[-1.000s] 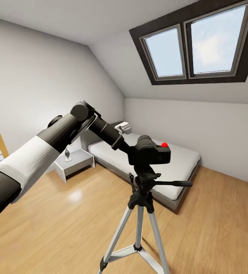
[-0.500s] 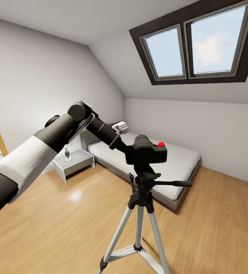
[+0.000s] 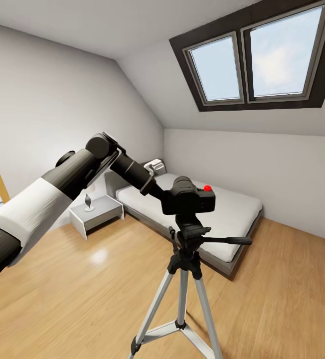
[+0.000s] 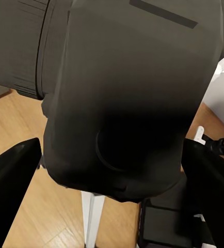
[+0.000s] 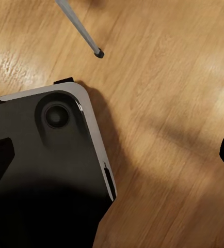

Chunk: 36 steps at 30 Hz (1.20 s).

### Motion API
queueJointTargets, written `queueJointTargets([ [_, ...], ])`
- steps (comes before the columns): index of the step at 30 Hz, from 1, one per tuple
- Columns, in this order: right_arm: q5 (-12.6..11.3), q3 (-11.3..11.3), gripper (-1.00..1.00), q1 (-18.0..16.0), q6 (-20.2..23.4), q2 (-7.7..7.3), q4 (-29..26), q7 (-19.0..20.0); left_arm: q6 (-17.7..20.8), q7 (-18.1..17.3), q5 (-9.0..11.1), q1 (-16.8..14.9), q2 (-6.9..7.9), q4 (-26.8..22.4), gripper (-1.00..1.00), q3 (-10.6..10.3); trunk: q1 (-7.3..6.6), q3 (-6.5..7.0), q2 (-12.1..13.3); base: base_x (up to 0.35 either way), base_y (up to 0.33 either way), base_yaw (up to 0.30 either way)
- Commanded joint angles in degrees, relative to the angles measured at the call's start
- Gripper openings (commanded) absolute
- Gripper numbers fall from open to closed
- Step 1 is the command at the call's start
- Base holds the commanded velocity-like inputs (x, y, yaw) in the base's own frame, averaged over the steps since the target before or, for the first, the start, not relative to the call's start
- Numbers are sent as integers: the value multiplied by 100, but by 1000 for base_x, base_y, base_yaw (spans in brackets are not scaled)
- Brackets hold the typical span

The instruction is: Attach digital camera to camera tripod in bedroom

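— While the head view looks over the bedroom, where is the digital camera (image 3: 190, 199)?
— Just above the camera tripod (image 3: 185, 279), bed (image 3: 232, 209) at twelve o'clock.
— Left wrist view?
— Left gripper (image 4: 112, 170) fingers (image 4: 11, 175) pinch the camera.
— Right wrist view?
— Right gripper (image 5: 112, 155) fingers spread over the floor (image 5: 163, 77).

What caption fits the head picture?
Left gripper holds the camera just above the tripod beside the bed.
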Motion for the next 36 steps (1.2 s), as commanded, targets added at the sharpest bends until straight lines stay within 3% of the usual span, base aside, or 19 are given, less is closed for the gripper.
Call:
queueJointTargets([
  [1, -2, -37, 100, -6, -36, 0, 18, 5, 60, 1, 34, -6, -1, -2, -100, -18, 2, -2, -5, 0, 0, 0],
  [36, -2, -47, 100, -6, -41, 0, 18, 5, 60, 1, 34, -6, 12, -19, -100, -3, 2, -2, -5, -17, -17, 0],
])
